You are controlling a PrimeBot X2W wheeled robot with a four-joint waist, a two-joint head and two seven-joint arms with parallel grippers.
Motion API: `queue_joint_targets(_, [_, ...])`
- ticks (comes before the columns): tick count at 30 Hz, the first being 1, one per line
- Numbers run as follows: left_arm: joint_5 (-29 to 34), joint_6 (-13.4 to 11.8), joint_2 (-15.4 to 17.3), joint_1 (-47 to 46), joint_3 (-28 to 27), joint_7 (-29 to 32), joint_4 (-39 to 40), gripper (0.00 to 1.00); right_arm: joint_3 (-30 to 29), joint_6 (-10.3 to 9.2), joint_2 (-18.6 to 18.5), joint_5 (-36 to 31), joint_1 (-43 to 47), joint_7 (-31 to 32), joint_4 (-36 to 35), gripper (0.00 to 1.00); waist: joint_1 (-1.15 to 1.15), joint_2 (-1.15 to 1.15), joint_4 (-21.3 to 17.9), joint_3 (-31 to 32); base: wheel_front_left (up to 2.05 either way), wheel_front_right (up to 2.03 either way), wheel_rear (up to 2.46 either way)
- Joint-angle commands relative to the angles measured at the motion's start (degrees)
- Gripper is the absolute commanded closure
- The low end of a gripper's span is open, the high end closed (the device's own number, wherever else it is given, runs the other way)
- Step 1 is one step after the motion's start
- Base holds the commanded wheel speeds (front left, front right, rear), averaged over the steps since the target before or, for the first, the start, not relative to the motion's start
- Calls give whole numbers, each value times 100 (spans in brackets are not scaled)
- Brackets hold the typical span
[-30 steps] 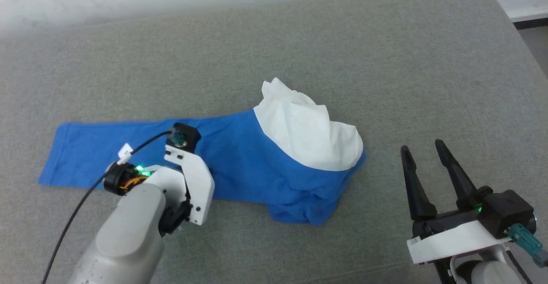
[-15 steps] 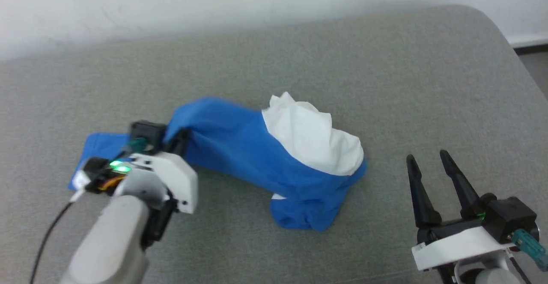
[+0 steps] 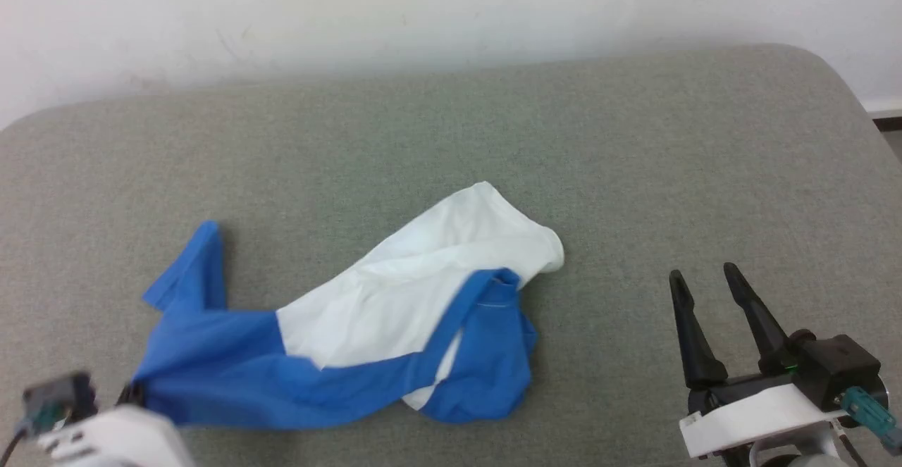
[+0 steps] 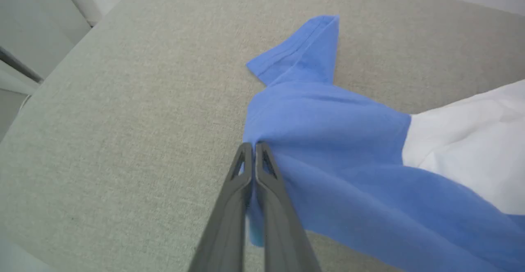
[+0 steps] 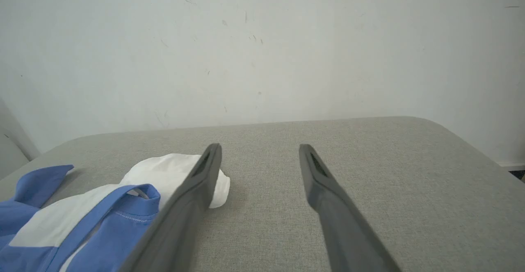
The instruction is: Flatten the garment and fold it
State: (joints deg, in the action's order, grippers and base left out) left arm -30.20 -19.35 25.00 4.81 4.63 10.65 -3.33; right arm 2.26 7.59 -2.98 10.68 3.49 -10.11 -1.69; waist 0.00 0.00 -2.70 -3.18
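Looking first at the garment (image 3: 366, 326), we find it lying crumpled and drawn out lengthwise on the grey cloth-covered desk (image 3: 634, 136). Its white body (image 3: 430, 284) lies partly opened and wrinkled, reaching to the garment's far right end. A band of royal blue crosses over the white cloth, and a bunched blue sleeve (image 3: 493, 375) sits at the garment's near right side. At the garment's left end another blue sleeve (image 3: 187, 270) rises folded into a point, with its stitched hem turned away from us.

The left end effector (image 4: 254, 147) sits at the garment's near left corner. Its two fingers are pressed together with blue cloth pinched between them. From that pinch, we see folds fanning out across the blue toward the white body. The pinched corner is held up above the desk.

The right end effector (image 3: 703, 275) is to the right of the garment, apart from it, with bare desk between the two. Its fingers are spread, with nothing between them. In its own wrist view one finger overlaps the garment's white end, but our head view shows them not touching.

Beyond the garment, past the desk's far edge, stands a pale scuffed wall (image 3: 423, 9).
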Motion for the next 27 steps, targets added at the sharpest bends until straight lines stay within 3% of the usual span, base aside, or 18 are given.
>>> queue_joint_targets(1, [-131, -26, -48, 168, -123, -112, -194, 100, 1, -10, 11, 48, 30, 13, -21, 0, 0, 0, -5, -30, 0, 0, 0])
queue_joint_targets(4, [-306, 93, -204, 291, -209, -381, -566, 100, -10, -10, 11, 39, 24, 26, -14, 0, 0, 0, -4, -44, 0, 0, 0])
queue_joint_targets(5, [-346, 144, -266, 288, -210, -482, -661, 87, -8, -10, 11, 36, 22, 34, -11, 0, 0, 0, -7, -42, 0, 0, 0])
queue_joint_targets(6, [-372, 191, -334, 257, -211, -614, -733, 0, -8, -10, 11, 32, 18, 43, -10, 0, 0, 0, -6, -42, 0, 0, 0])
queue_joint_targets(14, [-134, 486, -732, -90, -103, -2099, -634, 0, -89, -10, 11, -5, 69, 101, 15, 0, 0, 0, 63, 114, 0, 0, 0])
queue_joint_targets(27, [719, 564, -1204, -133, 336, -2558, 435, 0, -155, -10, 11, -24, -147, 358, 462, 0, 0, 0, 243, 123, 0, 0, 0])
